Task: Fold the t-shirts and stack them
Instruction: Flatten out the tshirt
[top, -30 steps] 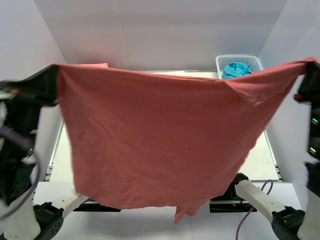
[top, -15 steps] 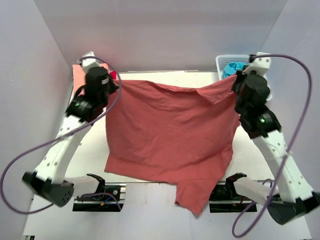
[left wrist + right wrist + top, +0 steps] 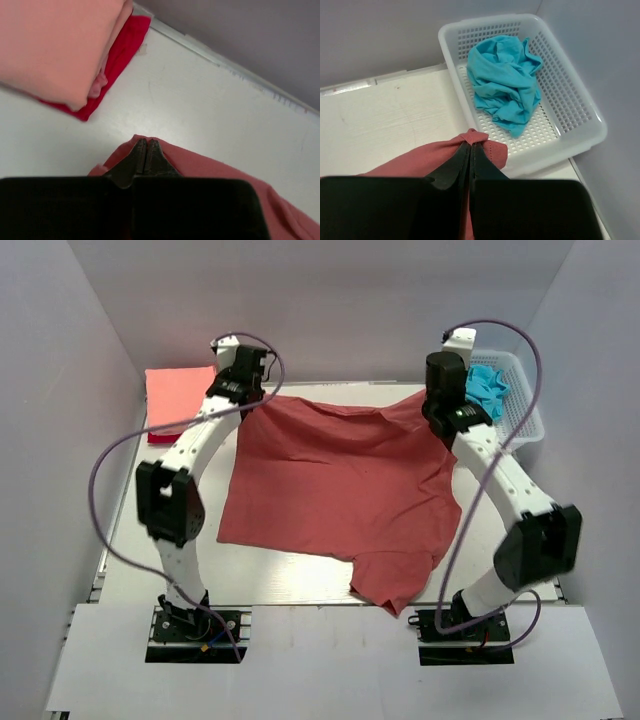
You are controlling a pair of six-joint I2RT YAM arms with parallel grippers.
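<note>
The big brick-red t-shirt (image 3: 340, 480) lies spread over the table, with one sleeve (image 3: 390, 580) hanging at the near edge. My left gripper (image 3: 145, 144) is shut on the shirt's far left corner (image 3: 210, 167), well above the table. On the far right corner (image 3: 485, 145), beside the basket, my right gripper (image 3: 470, 146) is shut too. Both arms reach to the back of the table. A folded salmon-pink t-shirt (image 3: 180, 398) rests on a folded bright red t-shirt (image 3: 120, 55) at the back left.
A white mesh basket (image 3: 520, 400) stands at the back right with a crumpled turquoise cloth (image 3: 505, 80) inside. White walls close in the back and both sides. Purple cables loop off both arms.
Both arms swung from high near the camera down toward the table's far edge, carrying the shirt. It went from hanging stretched in the air to lying spread on the table.
</note>
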